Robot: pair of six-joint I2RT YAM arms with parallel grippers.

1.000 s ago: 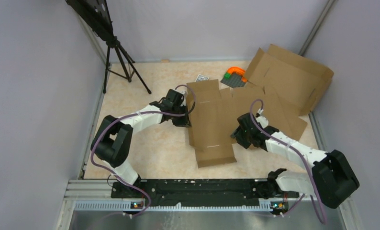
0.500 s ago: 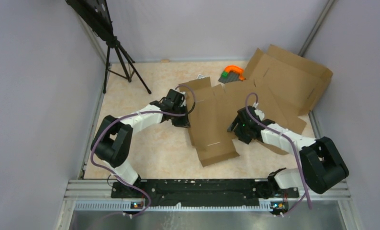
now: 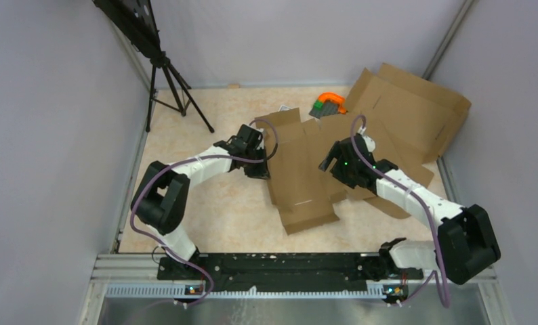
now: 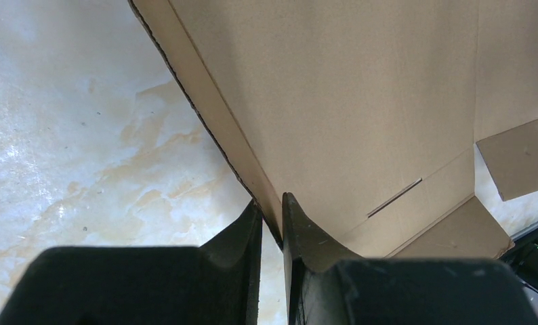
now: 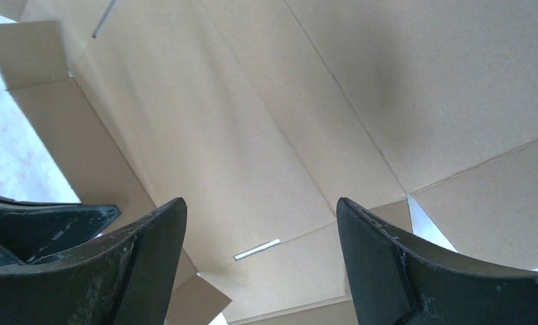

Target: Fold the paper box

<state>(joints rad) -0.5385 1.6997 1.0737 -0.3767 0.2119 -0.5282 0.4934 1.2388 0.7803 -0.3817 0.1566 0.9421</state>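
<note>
Paper box [image 3: 299, 177] lies unfolded, brown, creased, slotted.

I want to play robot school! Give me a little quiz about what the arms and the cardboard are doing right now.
1. True or false: the right gripper is shut on the box.
2. Which one pinches the box's edge? A: the left gripper. B: the right gripper. C: neither.
3. Fill in the gap: the tripod stands far back on the ___ side.

Key
1. False. Its fingers are wide open, with nothing between them.
2. A. Its fingers are closed on the cardboard edge.
3. Left.
</note>
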